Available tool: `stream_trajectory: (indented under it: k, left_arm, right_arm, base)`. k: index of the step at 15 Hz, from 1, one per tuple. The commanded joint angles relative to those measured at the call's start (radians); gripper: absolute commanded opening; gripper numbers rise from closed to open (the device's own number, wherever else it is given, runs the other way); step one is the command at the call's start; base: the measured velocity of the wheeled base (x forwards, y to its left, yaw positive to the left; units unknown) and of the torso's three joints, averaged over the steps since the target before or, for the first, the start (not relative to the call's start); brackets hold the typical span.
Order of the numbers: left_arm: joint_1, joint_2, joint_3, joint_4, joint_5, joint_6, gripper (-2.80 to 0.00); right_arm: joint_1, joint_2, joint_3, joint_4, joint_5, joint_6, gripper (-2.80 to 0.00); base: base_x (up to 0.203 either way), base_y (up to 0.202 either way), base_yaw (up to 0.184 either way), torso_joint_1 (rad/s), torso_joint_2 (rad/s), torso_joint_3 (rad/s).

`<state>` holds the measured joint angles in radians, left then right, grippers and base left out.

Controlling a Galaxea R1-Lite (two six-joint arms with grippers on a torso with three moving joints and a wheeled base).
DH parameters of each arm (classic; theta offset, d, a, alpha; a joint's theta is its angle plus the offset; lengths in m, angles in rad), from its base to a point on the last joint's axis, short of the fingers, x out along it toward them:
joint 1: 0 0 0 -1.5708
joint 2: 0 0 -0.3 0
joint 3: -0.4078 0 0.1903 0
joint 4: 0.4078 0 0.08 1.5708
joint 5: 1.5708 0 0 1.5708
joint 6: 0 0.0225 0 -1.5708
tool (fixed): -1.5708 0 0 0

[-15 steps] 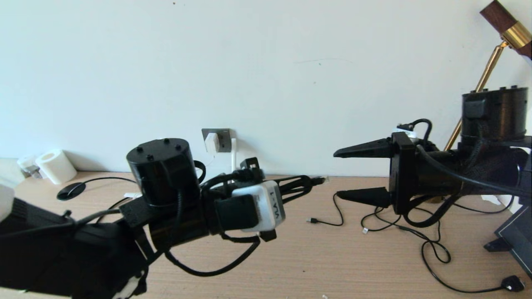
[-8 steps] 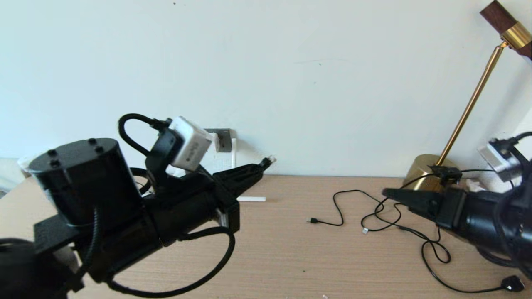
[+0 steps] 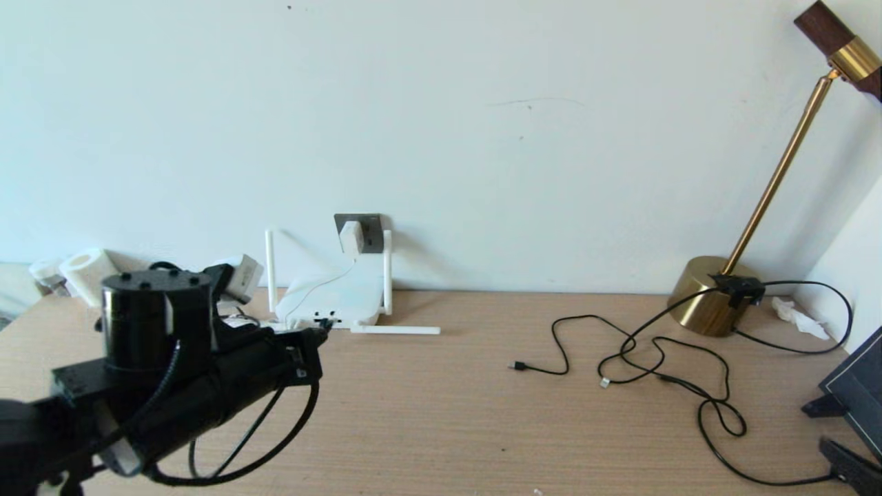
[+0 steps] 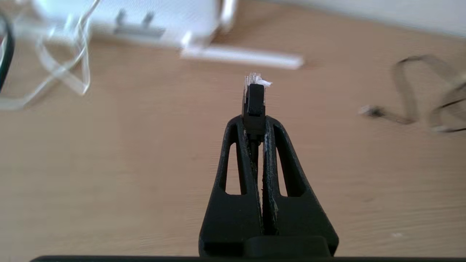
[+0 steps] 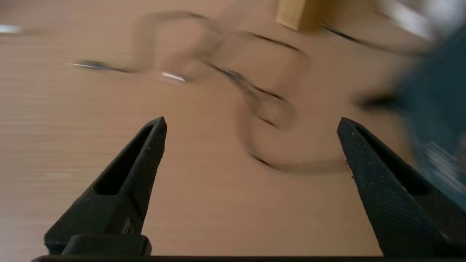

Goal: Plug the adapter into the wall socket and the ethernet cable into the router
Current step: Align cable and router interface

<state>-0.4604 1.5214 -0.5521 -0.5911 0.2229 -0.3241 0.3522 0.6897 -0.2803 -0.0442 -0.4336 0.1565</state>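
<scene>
My left gripper [image 3: 313, 337] [image 4: 255, 122] is shut on the black ethernet cable [image 4: 253, 98], whose clear clip connector sticks out past the fingertips. It hovers well above the desk, in front of the router [image 3: 344, 300] [image 4: 153, 14], still well away from its dark ports. The router lies flat against the wall with antennas upright and one flat on the desk. The white adapter [image 3: 351, 236] sits in the dark grey wall socket [image 3: 372, 231], its thin white cord running down to the router. My right gripper [image 5: 252, 122] is open and empty above the desk at the far right.
Thin black cords [image 3: 654, 365] sprawl over the right half of the desk [image 3: 482, 413], next to a brass lamp [image 3: 710, 296]. A dark frame [image 3: 861, 393] stands at the right edge. Paper rolls [image 3: 89, 272] sit far left. Loose white cord [image 4: 72, 65] lies beside the router.
My left arm swung down and to the left, bringing the connector nearer to the router. My right arm dropped and drew back to the right, almost out of the head view.
</scene>
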Motion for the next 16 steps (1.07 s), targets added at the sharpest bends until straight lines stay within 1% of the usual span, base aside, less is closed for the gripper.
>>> stream_trajectory:
  k: [1,2,3,4,5,6,8,9,10,11,13,14,15,16]
  left_arm:
    - [0.010,0.057,0.044,-0.009,0.004,0.001,-2.80]
    - [0.011,0.073,0.045,-0.009,0.006,0.012,-2.80]
    - [0.011,0.095,0.035,-0.011,0.016,0.016,-2.80]
    - [0.012,0.118,0.025,-0.012,0.028,0.012,-2.80]
    - [0.017,0.143,0.020,-0.020,0.041,0.006,-2.80]
    - [0.019,0.157,0.021,-0.049,0.046,-0.001,-2.80]
    - [0.020,0.200,0.036,-0.159,0.054,-0.014,-2.80]
    - [0.020,0.220,0.056,-0.199,0.062,-0.017,-2.80]
    - [0.020,0.252,0.071,-0.223,0.064,-0.018,-2.80]
    - [0.020,0.288,0.094,-0.258,0.064,-0.019,-2.80]
    - [0.020,0.349,0.126,-0.407,0.067,-0.017,-2.80]
    - [0.019,0.386,0.125,-0.482,0.085,-0.015,-2.80]
    - [0.016,0.415,0.135,-0.553,0.116,-0.012,-2.80]
    - [0.017,0.427,0.164,-0.578,0.136,-0.006,-2.80]
  right_arm:
    - [-0.135,-0.133,0.034,0.048,-0.010,-0.005,0.00]
    - [-0.211,-0.188,0.075,0.069,-0.014,-0.013,0.00]
    - [-0.244,-0.249,0.119,0.082,-0.016,-0.031,0.00]
    - [-0.258,-0.317,0.147,0.089,0.000,-0.052,0.00]
    - [-0.270,-0.390,0.162,0.095,0.061,-0.068,0.00]
    - [-0.286,-0.433,0.180,0.102,0.166,-0.092,0.00]
    - [-0.316,-0.510,0.203,0.120,0.311,-0.256,0.00]
    - [-0.326,-0.540,0.211,0.137,0.405,-0.287,0.00]
    - [-0.332,-0.586,0.214,0.171,0.459,-0.299,0.00]
    - [-0.334,-0.633,0.212,0.199,0.475,-0.295,0.00]
    - [-0.336,-0.690,0.211,0.218,0.478,-0.245,0.00]
    - [-0.337,-0.688,0.211,0.219,0.467,-0.238,0.00]
    - [-0.338,-0.688,0.211,0.219,0.467,-0.233,0.00]
    - [-0.338,-0.688,0.211,0.219,0.466,-0.225,0.00]
  base:
    - [0.000,0.000,0.000,0.000,0.00,0.000]
    - [0.000,0.000,0.000,0.000,0.00,0.000]
    - [0.000,0.000,0.000,0.000,0.00,0.000]
    - [0.000,0.000,0.000,0.000,0.00,0.000]
    - [0.000,0.000,0.000,0.000,0.00,0.000]
    - [0.000,0.000,0.000,0.000,0.00,0.000]
    - [0.000,0.000,0.000,0.000,0.00,0.000]
    - [0.000,0.000,0.000,0.000,0.00,0.000]
    - [0.000,0.000,0.000,0.000,0.00,0.000]
    - [0.000,0.000,0.000,0.000,0.00,0.000]
    - [0.000,0.000,0.000,0.000,0.00,0.000]
    - [0.000,0.000,0.000,0.000,0.00,0.000]
    - [0.000,0.000,0.000,0.000,0.00,0.000]
    - [0.000,0.000,0.000,0.000,0.00,0.000]
